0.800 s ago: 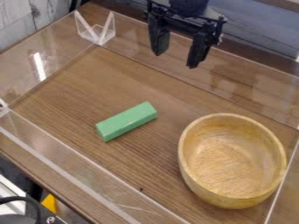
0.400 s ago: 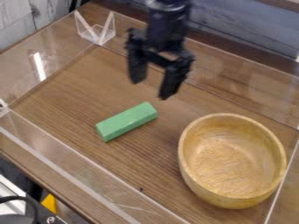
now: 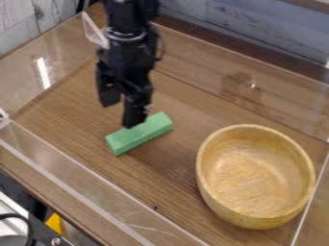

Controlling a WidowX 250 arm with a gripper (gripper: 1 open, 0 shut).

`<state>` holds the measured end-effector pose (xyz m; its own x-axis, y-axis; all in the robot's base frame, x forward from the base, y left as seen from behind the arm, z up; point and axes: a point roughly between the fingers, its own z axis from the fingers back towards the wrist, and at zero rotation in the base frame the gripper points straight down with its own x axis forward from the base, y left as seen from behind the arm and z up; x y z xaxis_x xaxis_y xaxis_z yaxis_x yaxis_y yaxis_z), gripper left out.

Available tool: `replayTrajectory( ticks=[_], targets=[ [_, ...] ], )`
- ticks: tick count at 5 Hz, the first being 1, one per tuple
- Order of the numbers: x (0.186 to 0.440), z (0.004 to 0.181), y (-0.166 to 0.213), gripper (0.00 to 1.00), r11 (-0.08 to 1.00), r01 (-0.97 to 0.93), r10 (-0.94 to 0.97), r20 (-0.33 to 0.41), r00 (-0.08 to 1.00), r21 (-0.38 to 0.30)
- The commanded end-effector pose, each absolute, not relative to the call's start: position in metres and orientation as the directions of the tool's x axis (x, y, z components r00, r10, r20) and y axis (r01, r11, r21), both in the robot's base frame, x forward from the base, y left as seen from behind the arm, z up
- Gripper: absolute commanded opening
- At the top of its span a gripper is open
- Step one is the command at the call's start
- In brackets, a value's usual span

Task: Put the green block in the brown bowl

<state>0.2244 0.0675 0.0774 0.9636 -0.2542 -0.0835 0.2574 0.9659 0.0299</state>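
Observation:
The green block (image 3: 141, 135) lies flat on the wooden tabletop, angled from lower left to upper right. My gripper (image 3: 118, 104) hangs just above and slightly left of the block's far end, pointing down with its black fingers (image 3: 134, 113) spread open and nothing between them. One fingertip reaches close to the block's upper end; whether it touches cannot be told. The brown bowl (image 3: 256, 175) is a wide, shallow wooden bowl at the lower right, to the right of the block, and holds nothing.
Clear acrylic walls (image 3: 52, 58) ring the wooden work surface, with a low front wall (image 3: 77, 192) near the camera. A small clear stand (image 3: 92, 31) sits at the back left, partly behind the arm.
The gripper has swept from the back right toward the front left and come down, now hovering over the green block. It stayed open. Block and bowl have not moved.

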Motion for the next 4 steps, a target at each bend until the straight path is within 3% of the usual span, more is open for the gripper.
replayTrajectory(
  ticks=[1,4],
  targets=[
    [0.224,0.072,0.075,1.00,0.950,0.304,-0.302,-0.029,0.953,0.072],
    [0.225,0.047,0.077,1.00,0.928,0.361,-0.364,0.014,0.931,0.090]
  ],
)
